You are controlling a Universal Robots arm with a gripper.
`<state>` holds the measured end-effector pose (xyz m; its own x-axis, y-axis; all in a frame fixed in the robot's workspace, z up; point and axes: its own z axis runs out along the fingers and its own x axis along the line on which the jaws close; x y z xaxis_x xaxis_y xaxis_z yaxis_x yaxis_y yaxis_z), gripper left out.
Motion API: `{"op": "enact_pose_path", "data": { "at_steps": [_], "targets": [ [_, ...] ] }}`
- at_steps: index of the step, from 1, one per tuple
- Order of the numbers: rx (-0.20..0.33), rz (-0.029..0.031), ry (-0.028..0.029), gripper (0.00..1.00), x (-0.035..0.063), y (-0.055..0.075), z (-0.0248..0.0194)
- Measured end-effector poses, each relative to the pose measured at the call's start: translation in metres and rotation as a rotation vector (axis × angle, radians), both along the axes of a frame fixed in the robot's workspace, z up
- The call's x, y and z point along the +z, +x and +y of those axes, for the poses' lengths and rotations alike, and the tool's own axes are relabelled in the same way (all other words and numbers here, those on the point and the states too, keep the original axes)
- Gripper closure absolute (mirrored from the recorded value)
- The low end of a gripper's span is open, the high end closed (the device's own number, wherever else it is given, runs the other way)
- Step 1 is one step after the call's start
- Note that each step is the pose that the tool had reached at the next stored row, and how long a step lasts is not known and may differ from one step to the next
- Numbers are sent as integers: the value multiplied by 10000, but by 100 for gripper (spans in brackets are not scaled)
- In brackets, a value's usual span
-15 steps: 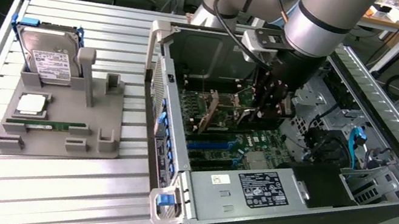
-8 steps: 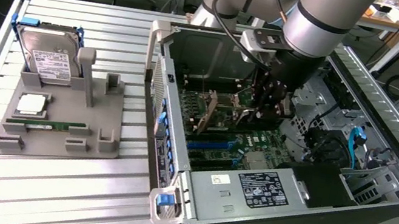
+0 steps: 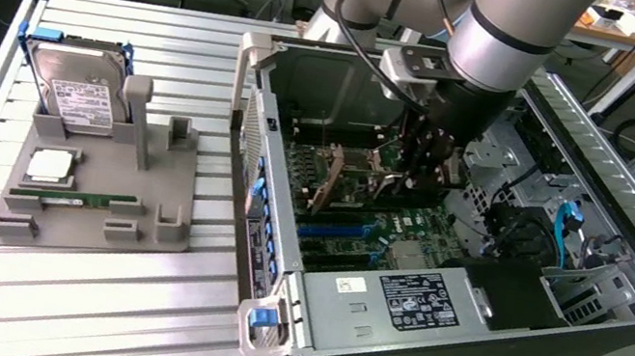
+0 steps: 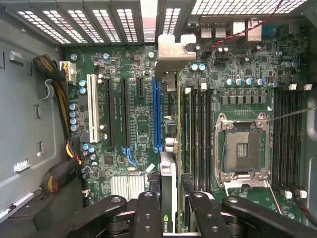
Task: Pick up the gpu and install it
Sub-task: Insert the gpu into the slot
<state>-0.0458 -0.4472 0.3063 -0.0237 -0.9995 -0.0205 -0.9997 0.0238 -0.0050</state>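
Note:
The gpu appears edge-on in the wrist view, a thin dark card with its silver bracket at the far end, close to the case's rear slot openings. My gripper is shut on it, one black finger on each side of the card. The card hangs over the motherboard, just beside the long blue slot; whether it touches the board cannot be told. In the exterior view my gripper reaches down into the open computer case.
A grey fixture at the exterior view's left carries a hard drive, a green memory stick and a small chip. Inside the case are the open CPU socket, cable bundles and the power supply.

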Motion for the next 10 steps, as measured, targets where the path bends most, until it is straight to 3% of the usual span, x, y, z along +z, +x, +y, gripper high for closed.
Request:
{"op": "enact_pose_path", "data": {
  "at_steps": [10],
  "targets": [
    [0, 0, 0, 73, -1, -23, -16]
  ]
}}
